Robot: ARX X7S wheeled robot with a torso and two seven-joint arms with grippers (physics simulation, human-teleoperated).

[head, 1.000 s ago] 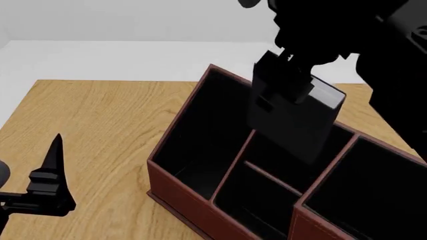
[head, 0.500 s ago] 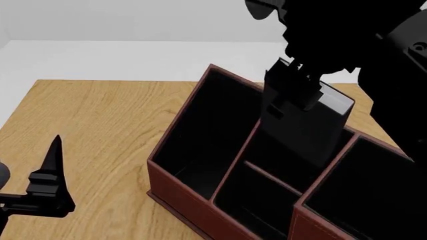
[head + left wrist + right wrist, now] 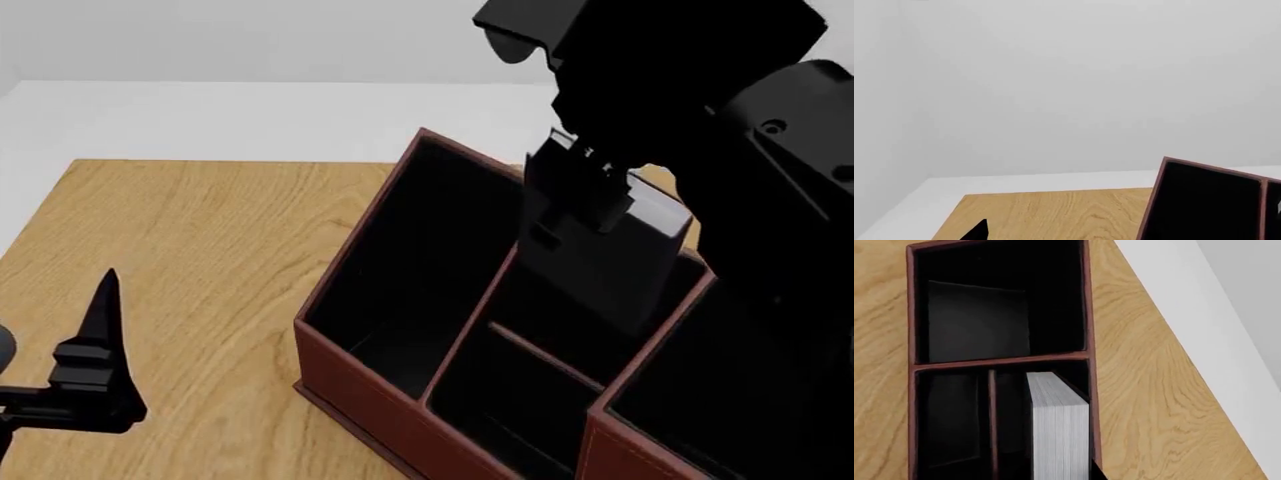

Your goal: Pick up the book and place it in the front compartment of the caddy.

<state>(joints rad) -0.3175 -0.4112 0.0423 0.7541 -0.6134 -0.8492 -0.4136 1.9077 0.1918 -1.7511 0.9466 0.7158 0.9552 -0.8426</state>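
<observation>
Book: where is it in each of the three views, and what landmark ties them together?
Head view: book right of centre, tilted, held by the right gripper over the caddy.
Right wrist view: pale page edge at lower centre, inside the caddy's walls.
Left wrist view: not in it.
Shared landmark: the caddy's dark red rim.

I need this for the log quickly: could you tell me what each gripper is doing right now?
Left gripper: holding nothing; open or closed cannot be told.
Right gripper: closed on the book, above the caddy.
</observation>
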